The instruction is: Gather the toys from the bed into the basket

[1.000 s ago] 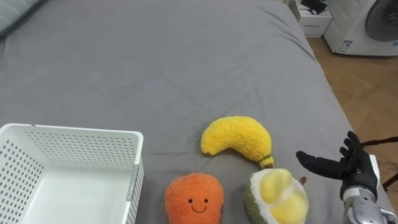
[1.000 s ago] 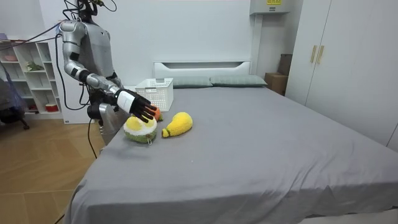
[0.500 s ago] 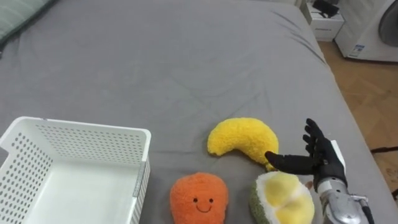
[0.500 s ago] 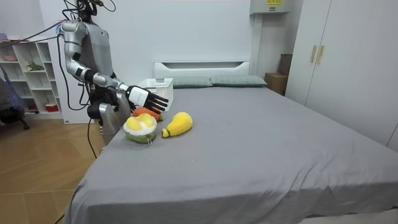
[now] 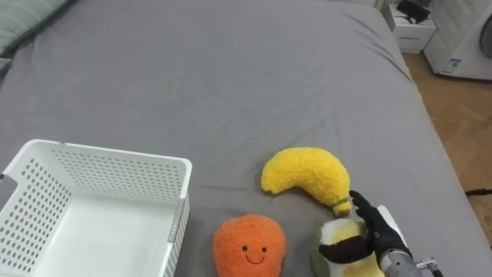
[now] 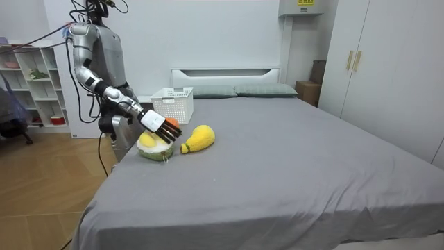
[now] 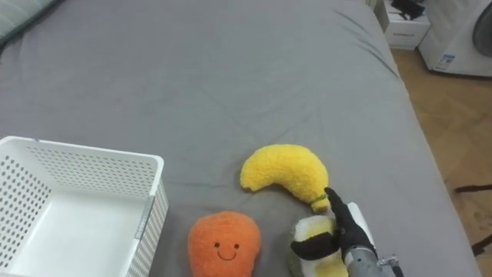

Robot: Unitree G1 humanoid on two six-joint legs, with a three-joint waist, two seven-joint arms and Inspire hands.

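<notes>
Three plush toys lie near the front of the grey bed (image 5: 231, 77): a yellow banana (image 5: 304, 173), an orange fruit with a smiling face (image 5: 248, 246), and a green-and-yellow half durian (image 5: 360, 269) at the bottom edge. My right hand (image 5: 377, 235) is moving just over the durian, fingers straight and pointing toward the banana's tip, thumb across the yellow flesh. In the room view the right hand (image 6: 154, 121) lies over the durian (image 6: 154, 147) beside the banana (image 6: 198, 137). A white slotted basket (image 5: 115, 154), empty, stands to the left of the orange toy.
The bed's right edge drops to a wooden floor (image 5: 461, 131), with a white appliance (image 5: 469, 46) and a small white cabinet (image 5: 415, 23) beyond. A pillow (image 5: 23, 19) lies at the far left. I stand at the bed's side, near a shelf unit (image 6: 35, 83).
My right hand has swung in from the bed's right edge and come down over the durian plush. The camera has shifted slightly; the toys and the basket stay put.
</notes>
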